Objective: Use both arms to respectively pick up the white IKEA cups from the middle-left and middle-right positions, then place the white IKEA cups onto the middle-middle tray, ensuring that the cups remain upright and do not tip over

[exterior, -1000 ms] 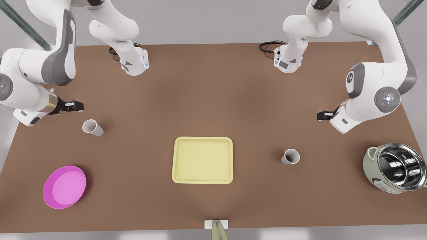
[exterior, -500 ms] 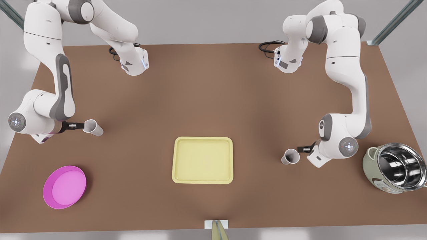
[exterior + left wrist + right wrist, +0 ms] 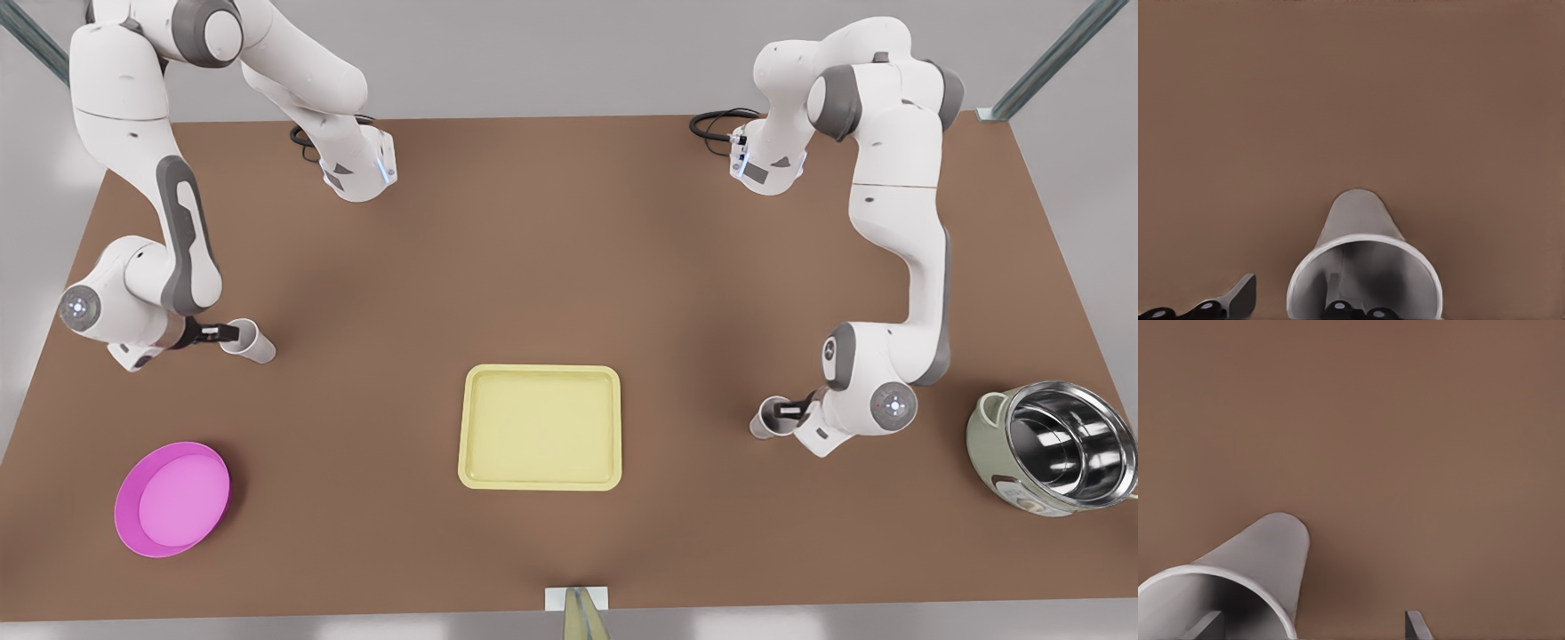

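Note:
Two white cups stand on the brown table, one [image 3: 252, 345] at the front view's left and one [image 3: 765, 425] at its right. The pale-yellow tray [image 3: 540, 427] lies between them with nothing on it. The arm on the front view's left has its gripper [image 3: 224, 335] at that cup's rim. The other arm's gripper [image 3: 789, 410] reaches over the mouth of the cup on the front view's right. My left gripper [image 3: 1293, 297] is open, one finger inside a cup [image 3: 1358, 227] and one outside. My right gripper [image 3: 1313, 619] is open wider and straddles the wall of a cup [image 3: 1265, 550] the same way.
A round magenta dish [image 3: 172, 498] sits toward the near left of the front view. A large steel-lined pot [image 3: 1053, 447] stands at the far right, just to the right of the arm on that side. Bare table surrounds the tray.
Both arms have come down from high positions and moved in toward the cups. In the last half second each gripper slid onto its cup's rim. The cups have not shifted.

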{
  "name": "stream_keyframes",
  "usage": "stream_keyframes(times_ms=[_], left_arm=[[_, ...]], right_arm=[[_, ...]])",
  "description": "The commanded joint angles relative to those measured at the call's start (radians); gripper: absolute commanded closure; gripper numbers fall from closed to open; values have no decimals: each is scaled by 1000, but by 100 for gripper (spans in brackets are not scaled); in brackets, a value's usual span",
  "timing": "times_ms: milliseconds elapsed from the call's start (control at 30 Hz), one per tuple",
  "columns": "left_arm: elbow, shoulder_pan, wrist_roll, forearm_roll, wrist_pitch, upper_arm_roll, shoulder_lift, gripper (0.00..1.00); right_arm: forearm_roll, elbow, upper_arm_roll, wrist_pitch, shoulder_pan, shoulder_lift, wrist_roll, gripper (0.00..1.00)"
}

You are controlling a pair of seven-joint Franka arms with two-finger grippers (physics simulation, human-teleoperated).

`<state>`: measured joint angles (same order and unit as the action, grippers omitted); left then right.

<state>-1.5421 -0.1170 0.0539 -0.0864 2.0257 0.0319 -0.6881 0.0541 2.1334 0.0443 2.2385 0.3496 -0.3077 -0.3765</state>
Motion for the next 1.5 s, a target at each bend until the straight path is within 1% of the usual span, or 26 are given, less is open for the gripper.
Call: stream_keyframes(times_ms=[0, 100, 167, 233, 267, 300, 333, 400, 433, 467, 500, 600, 633, 700, 733, 767, 833, 967, 1000, 1033, 1100, 1133, 1267, 1367, 1400, 1467], left_arm=[[0, -1, 63, -35, 24, -4, 1, 61], [0, -3, 83, -36, 24, -7, 2, 69], [2, -6, 90, -35, 18, -10, 10, 79], [4, -6, 96, -36, 16, -12, 32, 79], [5, -6, 179, -52, 14, -47, 45, 79], [17, -24, 236, -49, 1, -70, 39, 79], [31, -84, 355, -47, -21, -72, 45, 79], [180, -211, 699, -49, -147, -72, 35, 79], [221, -239, 782, -49, -147, -86, 13, 79], [247, -247, 853, -50, -145, -121, 6, 79], [252, -274, 917, -46, -134, -153, -5, 79], [313, -354, 1150, -49, -44, -162, -76, 79], [315, -374, 1182, -49, 4, -165, -94, 79], [335, -391, 1204, -47, 45, -165, -129, 79], [343, -391, 1202, -47, 60, -165, -146, 79], [344, -391, 1198, -46, 80, -165, -160, 79], [352, -391, 1195, -46, 96, -165, -185, 78], [352, -391, 1198, -46, 126, -165, -225, 76], [352, -391, 1199, -46, 142, -165, -228, 71], [352, -391, 1198, -46, 142, -165, -228, 61], [350, -389, 1196, -46, 140, -165, -226, 28], [352, -388, 1193, -46, 140, -165, -226, 0], [347, -369, 1195, -49, 105, -165, -209, 0], [349, -357, 1196, -47, 59, -179, -194, 0], [349, -354, 1196, -47, 18, -179, -174, 0], [350, -345, 1193, -46, -169, -178, -93, 0]], right_arm=[[-2, 5, 0, 62, 3, -2, -91, 0], [0, 5, 0, 73, 2, -24, -91, 0], [0, 3, -1, 85, 0, -45, -90, 2], [0, 3, -1, 90, 0, -57, -91, 8], [1, 3, -1, 90, 0, -59, -91, 12], [1, 2, -3, 90, -1, -63, -91, 19], [1, 2, -4, 90, -3, -62, -91, 28], [3, -3, -11, 89, -14, -56, -91, 55], [3, -3, -12, 87, -26, -53, -93, 74], [3, -3, -12, 84, -37, -50, -93, 79], [3, -6, -12, 78, -49, -48, -93, 79], [3, -9, -17, 70, -66, -34, -93, 79], [3, -36, -29, 21, -92, -13, -90, 79], [3, -125, -127, -68, -95, -13, -93, 79], [3, -147, -179, -69, -109, -17, -90, 79], [1, -173, -196, -69, -164, -24, -87, 79], [1, -219, -196, -60, -300, -51, -82, 79], [-19, -320, -202, -56, -488, -126, -91, 79], [-69, -345, -204, -56, -517, -146, -87, 79], [-79, -368, -204, -48, -535, -166, -79, 79], [-97, -435, -204, -39, -573, -226, -79, 79], [-99, -463, -205, -33, -590, -254, -78, 79], [-122, -552, -205, -33, -658, -327, -62, 79], [-131, -658, -205, -33, -684, -405, -24, 79], [-132, -685, -205, -34, -686, -427, -22, 79], [-137, -718, -205, -34, -695, -475, -10, 79]])
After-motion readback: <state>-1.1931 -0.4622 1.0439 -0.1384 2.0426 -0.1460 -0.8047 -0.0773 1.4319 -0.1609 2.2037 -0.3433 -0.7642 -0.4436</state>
